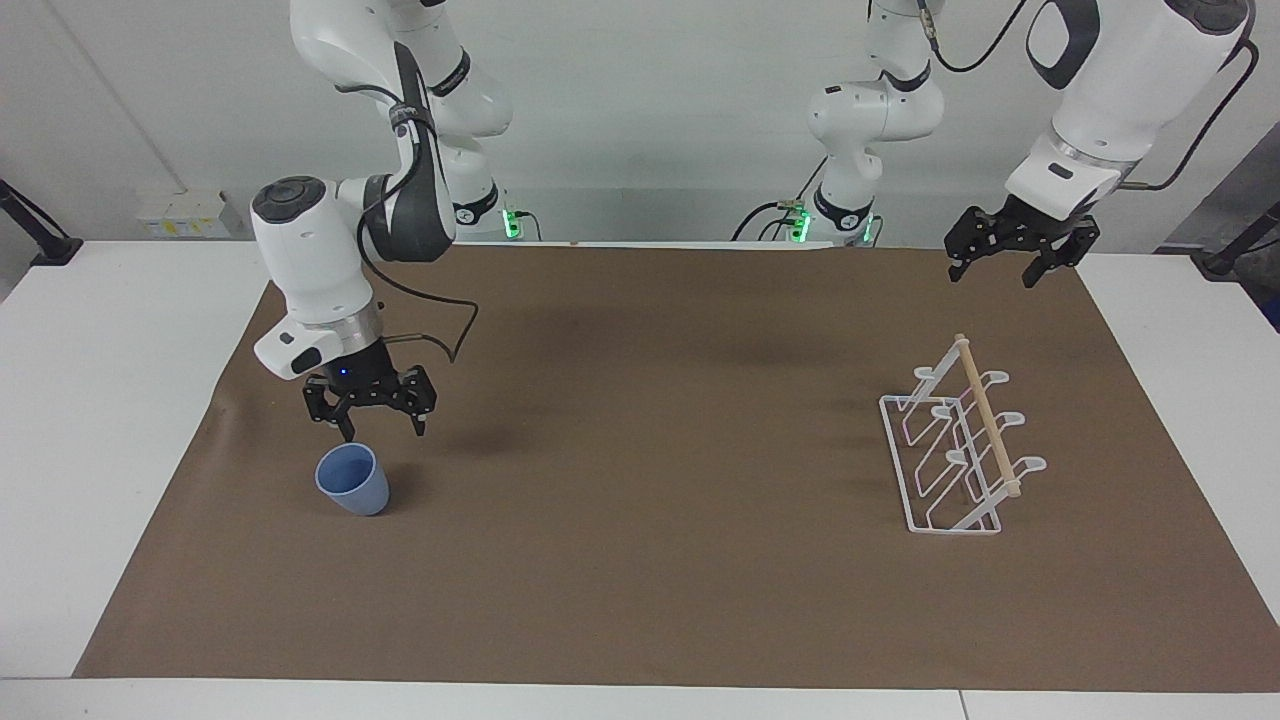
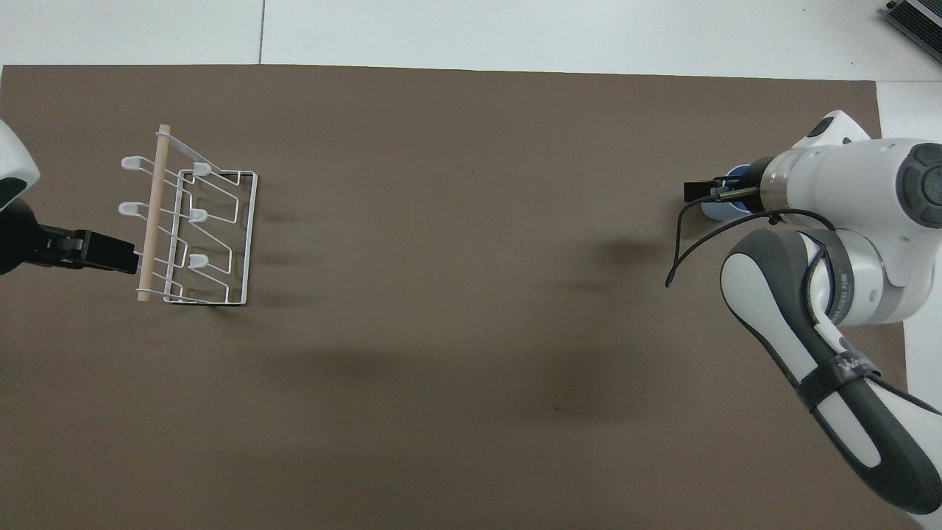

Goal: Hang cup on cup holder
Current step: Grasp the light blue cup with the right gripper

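Note:
The light blue cup (image 1: 352, 480) stands upright on the brown mat at the right arm's end of the table. My right gripper (image 1: 382, 431) is open and hangs just above the cup's rim without touching it. In the overhead view the right gripper (image 2: 712, 191) covers most of the cup (image 2: 715, 211). The white wire cup holder (image 1: 955, 450) with its wooden dowel stands at the left arm's end; it also shows in the overhead view (image 2: 197, 221). My left gripper (image 1: 993, 272) is open and waits in the air over the mat's edge, by the cup holder's end nearer the robots.
A brown mat (image 1: 650, 480) covers most of the white table (image 1: 110, 400). A black cable (image 2: 681, 250) loops from the right arm's wrist. Nothing else stands on the mat between the cup and the cup holder.

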Controlling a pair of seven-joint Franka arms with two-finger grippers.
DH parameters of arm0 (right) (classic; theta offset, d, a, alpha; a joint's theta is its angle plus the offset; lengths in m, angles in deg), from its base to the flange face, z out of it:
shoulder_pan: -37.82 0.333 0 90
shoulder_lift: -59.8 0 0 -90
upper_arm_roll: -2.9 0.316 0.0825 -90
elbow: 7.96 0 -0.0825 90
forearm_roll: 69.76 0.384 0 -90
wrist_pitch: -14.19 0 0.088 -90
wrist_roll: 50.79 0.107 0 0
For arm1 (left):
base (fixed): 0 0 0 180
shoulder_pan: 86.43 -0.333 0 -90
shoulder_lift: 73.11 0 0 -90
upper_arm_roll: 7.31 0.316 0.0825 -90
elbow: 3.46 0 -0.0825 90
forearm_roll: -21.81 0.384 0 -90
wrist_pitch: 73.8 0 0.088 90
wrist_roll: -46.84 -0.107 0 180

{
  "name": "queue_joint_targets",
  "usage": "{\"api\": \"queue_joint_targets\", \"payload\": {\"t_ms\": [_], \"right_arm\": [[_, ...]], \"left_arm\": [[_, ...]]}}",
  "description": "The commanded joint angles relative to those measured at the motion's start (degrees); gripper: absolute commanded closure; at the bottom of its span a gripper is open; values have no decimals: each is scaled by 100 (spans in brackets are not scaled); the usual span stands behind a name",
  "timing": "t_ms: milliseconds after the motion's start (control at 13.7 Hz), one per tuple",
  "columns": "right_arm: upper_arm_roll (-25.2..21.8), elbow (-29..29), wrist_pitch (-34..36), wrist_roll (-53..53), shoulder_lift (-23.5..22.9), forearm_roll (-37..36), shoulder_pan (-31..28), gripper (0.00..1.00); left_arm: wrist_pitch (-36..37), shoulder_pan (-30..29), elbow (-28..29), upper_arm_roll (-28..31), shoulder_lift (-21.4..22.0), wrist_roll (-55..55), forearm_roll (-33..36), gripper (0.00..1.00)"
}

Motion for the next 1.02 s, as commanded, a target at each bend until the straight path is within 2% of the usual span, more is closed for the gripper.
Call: {"api": "queue_joint_targets", "payload": {"t_ms": [0, 730, 949], "right_arm": [[43, 37, -162, 95, -24, -33, -71, 0], [25, 274, -557, 50, -436, -121, -194, 0], [25, 345, -567, 24, -437, -121, -273, 0]], "left_arm": [[-67, 32, 119, 20, 130, 85, 62, 0], [-67, 23, 119, 20, 130, 85, 62, 0], [-67, 23, 137, 20, 130, 85, 62, 0]]}}
